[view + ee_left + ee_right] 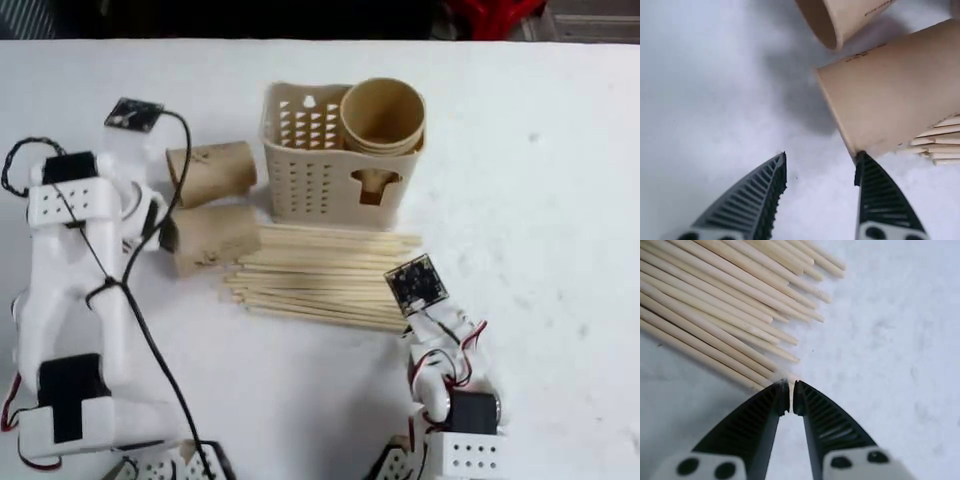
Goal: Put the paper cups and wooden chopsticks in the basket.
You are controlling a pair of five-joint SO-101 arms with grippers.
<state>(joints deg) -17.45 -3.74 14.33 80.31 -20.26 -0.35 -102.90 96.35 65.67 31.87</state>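
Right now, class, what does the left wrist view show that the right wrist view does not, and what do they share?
Left wrist view, not right: a nearer brown paper cup and a farther brown paper cup, both on their sides, plus the open left end effector. Right wrist view, not left: the right end effector, fingers nearly together. Both: pale wooden chopsticks on the white table.

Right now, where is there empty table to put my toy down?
The biggest bare patch of table is to the right of the basket and chopsticks. There is also a bare strip behind the basket. It is crowded where two lying cups sit between the left arm, the basket and the chopsticks.
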